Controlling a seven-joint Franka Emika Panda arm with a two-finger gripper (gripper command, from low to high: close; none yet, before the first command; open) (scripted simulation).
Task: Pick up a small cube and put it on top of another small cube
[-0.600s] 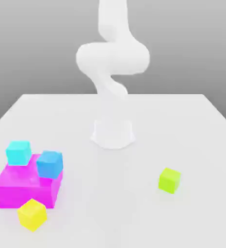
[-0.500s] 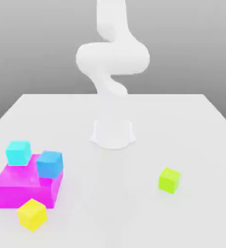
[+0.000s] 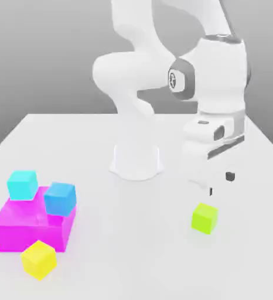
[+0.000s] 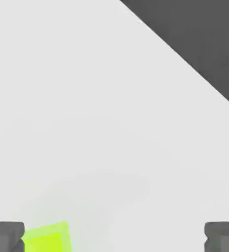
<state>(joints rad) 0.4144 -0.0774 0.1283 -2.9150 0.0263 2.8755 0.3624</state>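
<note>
Newly arrived wide-open gripper (image 3: 219,183) just above the lime-green cube (image 3: 205,218), bare table (image 3: 133,246) all around.

A magenta block (image 3: 27,227) sits on the white table (image 3: 103,263), well apart from the end effector, toward the exterior view's left. A cyan cube (image 3: 22,184) and a blue cube (image 3: 60,198) rest on it; a yellow cube (image 3: 38,258) touches its front.
</note>
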